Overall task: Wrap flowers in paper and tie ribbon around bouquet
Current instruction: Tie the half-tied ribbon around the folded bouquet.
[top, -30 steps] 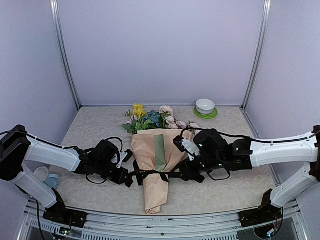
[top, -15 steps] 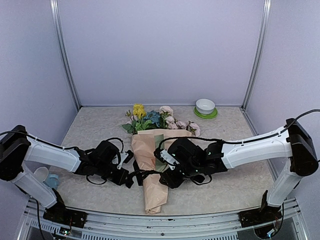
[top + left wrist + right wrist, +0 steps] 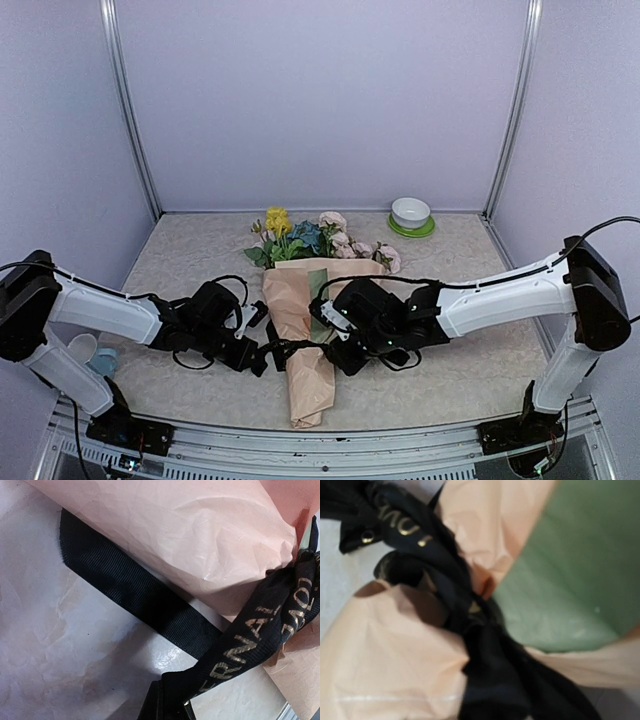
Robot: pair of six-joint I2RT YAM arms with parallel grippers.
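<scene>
Cinch the ribbon [image 3: 135, 595] round the bouquet [image 3: 310, 390] lying on the surface [image 3: 170, 270] by pulling level, outward. Hold its tail pinched in the closed left claw [image 3: 261, 358]; the right claw [image 3: 336, 357] is nearly shut and closing, cannot tell its hold.

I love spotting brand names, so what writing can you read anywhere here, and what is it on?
"ERNA": gold letters on the black ribbon, left wrist view; neighbouring letters are creased, unreadable.
Right wrist view: more gold letters on it, too blurred to read.
No other writing shows.
</scene>
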